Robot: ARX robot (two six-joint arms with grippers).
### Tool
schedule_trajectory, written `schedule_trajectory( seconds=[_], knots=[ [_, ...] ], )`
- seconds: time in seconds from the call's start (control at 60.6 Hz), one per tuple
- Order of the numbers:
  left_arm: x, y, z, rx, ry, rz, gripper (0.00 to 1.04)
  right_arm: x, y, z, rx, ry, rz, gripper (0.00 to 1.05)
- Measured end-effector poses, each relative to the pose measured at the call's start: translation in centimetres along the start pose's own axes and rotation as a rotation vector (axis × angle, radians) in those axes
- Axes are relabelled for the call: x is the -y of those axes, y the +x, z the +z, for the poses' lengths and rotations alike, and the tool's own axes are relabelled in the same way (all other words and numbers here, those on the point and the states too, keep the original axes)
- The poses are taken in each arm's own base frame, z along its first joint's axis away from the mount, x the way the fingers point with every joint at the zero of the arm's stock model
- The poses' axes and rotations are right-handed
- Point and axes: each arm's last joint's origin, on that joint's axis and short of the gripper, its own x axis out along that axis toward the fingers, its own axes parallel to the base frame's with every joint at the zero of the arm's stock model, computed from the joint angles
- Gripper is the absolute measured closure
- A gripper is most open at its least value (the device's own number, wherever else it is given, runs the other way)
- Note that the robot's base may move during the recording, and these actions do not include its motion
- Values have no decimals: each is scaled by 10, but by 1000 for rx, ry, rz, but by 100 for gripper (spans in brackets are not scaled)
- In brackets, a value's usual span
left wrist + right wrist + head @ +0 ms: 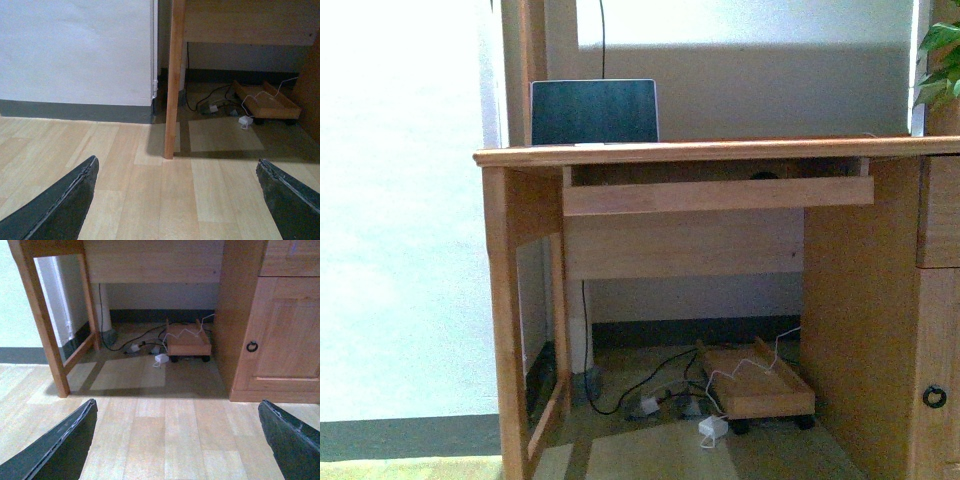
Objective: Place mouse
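One laptop [594,112], one desk [720,151], two grippers [176,161] [177,402] agape

We note blown-out glare on the left wall [400,200] and dim shadow under the desk [720,152]. The overhead view is soft, grainy and bluish.

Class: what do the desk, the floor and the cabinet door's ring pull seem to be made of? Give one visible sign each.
Desk: light wood, likely varnished; grain lines show.
Floor: pale wood-look planks, perhaps laminate; seams and slight sheen.
Ring pull: probably dark metal; thin black ring.
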Motion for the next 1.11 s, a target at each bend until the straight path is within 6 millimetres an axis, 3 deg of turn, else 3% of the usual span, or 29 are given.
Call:
schedule_trajectory(
  seconds=[1.105],
  knots=[
    [0,0,0,0,0,0,8,0,0,0,0,0,0,7]
  ],
)
